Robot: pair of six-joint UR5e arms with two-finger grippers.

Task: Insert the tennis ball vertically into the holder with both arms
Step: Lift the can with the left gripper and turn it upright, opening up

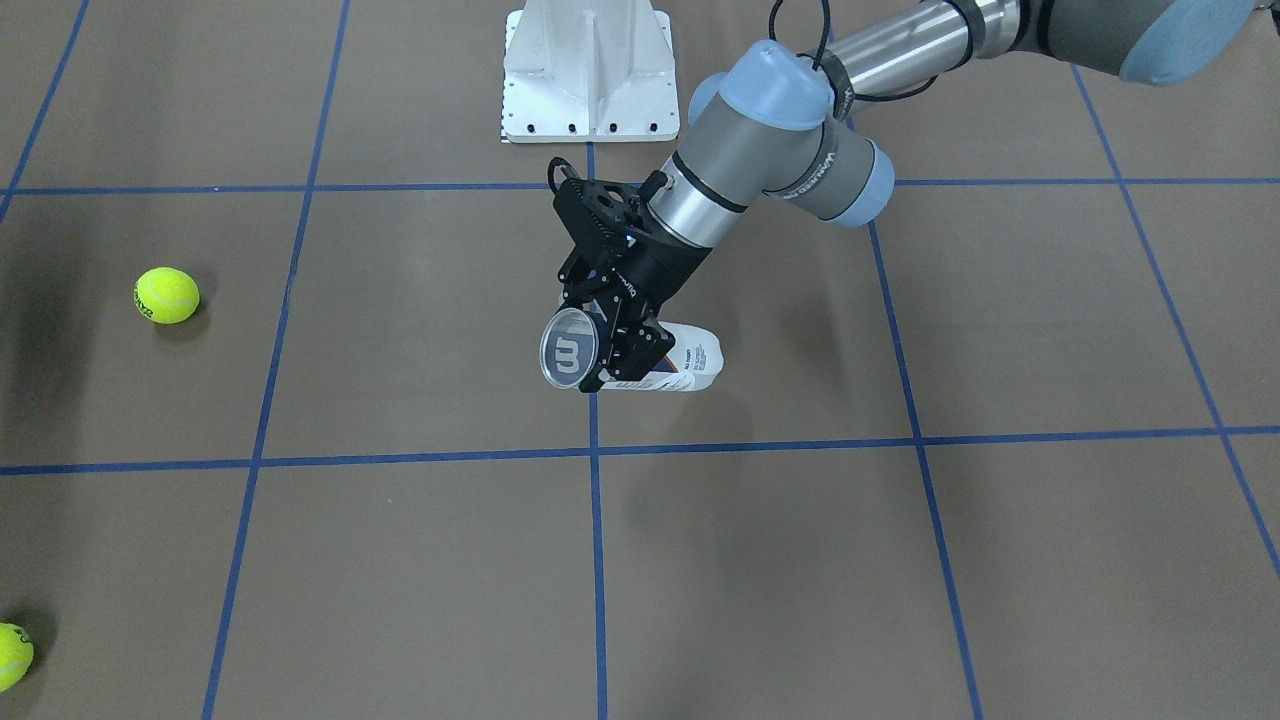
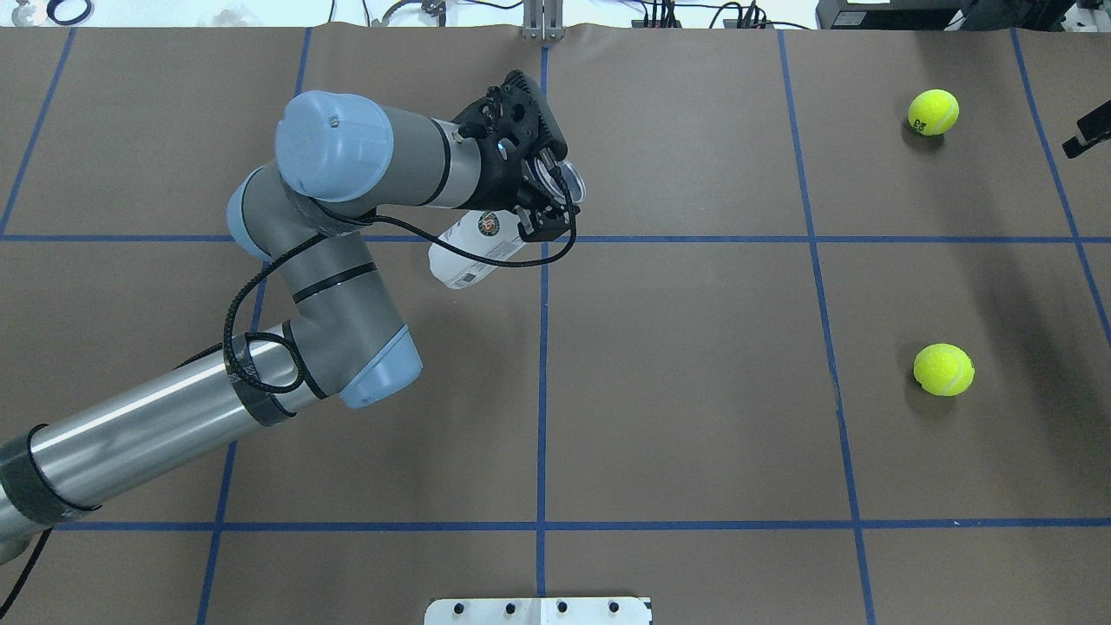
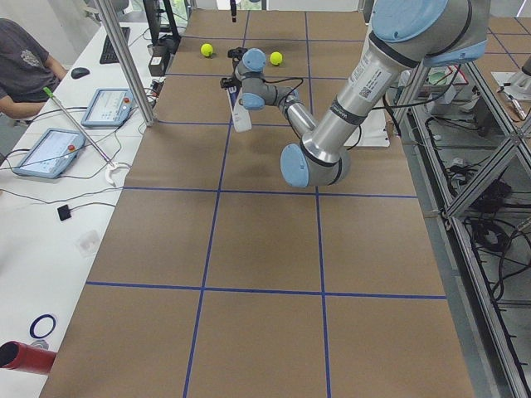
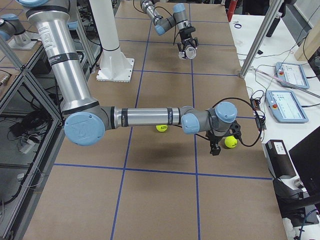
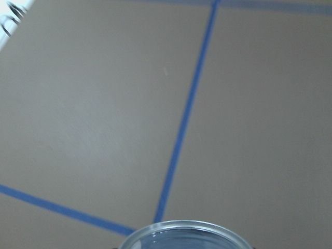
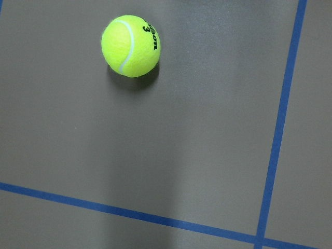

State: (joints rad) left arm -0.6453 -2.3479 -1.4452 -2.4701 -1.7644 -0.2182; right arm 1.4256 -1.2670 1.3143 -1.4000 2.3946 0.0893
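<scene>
The holder (image 1: 690,362) is gripped near its round W-marked end by the left gripper (image 1: 612,345), with the fingers closed on either side of the can. The can is held tilted: the W end is raised and turned toward the operators' side, the other end is lower and pointed back toward the left arm (image 2: 347,286). The low end is held clear of the table (image 2: 694,417). The holder is placed near the middle of the table, just beside the central blue tape line (image 1: 598,560), in front of the white pedestal base (image 1: 590,70). Its clear rim is caught at the bottom edge of the left wrist view.

The right arm (image 4: 145,117) is stretched out toward the operators' edge. The right gripper (image 4: 215,149) is hung low just beside a tennis ball (image 4: 230,142); it stands wide open. That ball is seen resting on the table in the right wrist view. A second tennis ball (image 2: 943,369) is found on the same half, nearer the robot, well apart from the first and from the holder
</scene>
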